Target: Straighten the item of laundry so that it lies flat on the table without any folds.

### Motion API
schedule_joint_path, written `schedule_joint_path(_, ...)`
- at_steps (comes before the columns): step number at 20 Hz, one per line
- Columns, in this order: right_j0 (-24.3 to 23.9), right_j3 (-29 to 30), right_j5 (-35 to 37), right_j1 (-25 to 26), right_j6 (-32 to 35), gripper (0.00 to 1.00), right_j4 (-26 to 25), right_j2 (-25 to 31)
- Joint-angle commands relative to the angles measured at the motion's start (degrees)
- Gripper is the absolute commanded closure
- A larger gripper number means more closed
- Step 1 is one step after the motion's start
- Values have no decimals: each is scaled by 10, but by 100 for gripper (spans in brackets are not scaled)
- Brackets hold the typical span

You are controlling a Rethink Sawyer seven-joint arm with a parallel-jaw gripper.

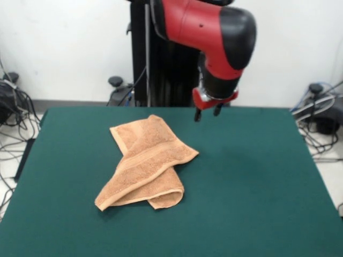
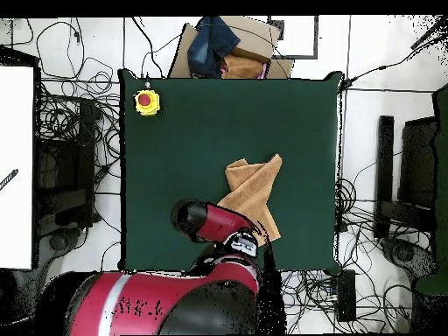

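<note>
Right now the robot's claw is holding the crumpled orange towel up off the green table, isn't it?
Not quite. The towel is crumpled, but it lies on the green table. The gripper hangs empty above the table beside it, touching nothing, as the front view shows.

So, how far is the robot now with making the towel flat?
Nothing looks done yet: the towel lies crumpled on the table, with layers folded across each other. Nothing is in hand: the gripper hangs open and empty above the table, beside the towel's far end. Still left: grasping an edge and spreading all folds out.
</note>
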Motion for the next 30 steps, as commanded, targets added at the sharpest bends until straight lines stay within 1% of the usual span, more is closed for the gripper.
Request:
schedule_joint_path(1, 65, -10, 63, 29, 204, 0, 16, -49)
schedule_joint_path(3, 57, -8, 97, 32, 196, 0, 20, -46)
schedule_joint_path(4, 53, -8, 103, 36, 191, 0, 22, -41)
schedule_joint_path(7, 58, -11, 153, 47, 180, 0, 10, -55)
schedule_joint_path(8, 60, -10, 163, 46, 179, 0, 6, -62)
schedule_joint_path(9, 58, -4, 158, 39, 178, 0, 5, -64)
schedule_joint_path(10, 52, 6, 131, 34, 173, 0, 6, -60)
schedule_joint_path(12, 19, 33, -5, 13, 162, 0, 10, -25)
schedule_joint_path(14, -18, 63, -100, -12, 154, 0, -2, 14)
schedule_joint_path(16, -35, 81, -138, -30, 153, 0, -14, 31)
schedule_joint_path(19, -36, 102, -201, -52, 159, 0, -43, 44)
schedule_joint_path(20, -39, 112, -218, -55, 163, 0, -50, 48)
schedule_joint_path(24, -32, 125, -228, -67, 166, 0, -49, 51)
schedule_joint_path(27, -23, 125, -232, -71, 162, 0, -40, 48)
schedule_joint_path(30, -21, 127, -253, -75, 161, 0, -39, 48)
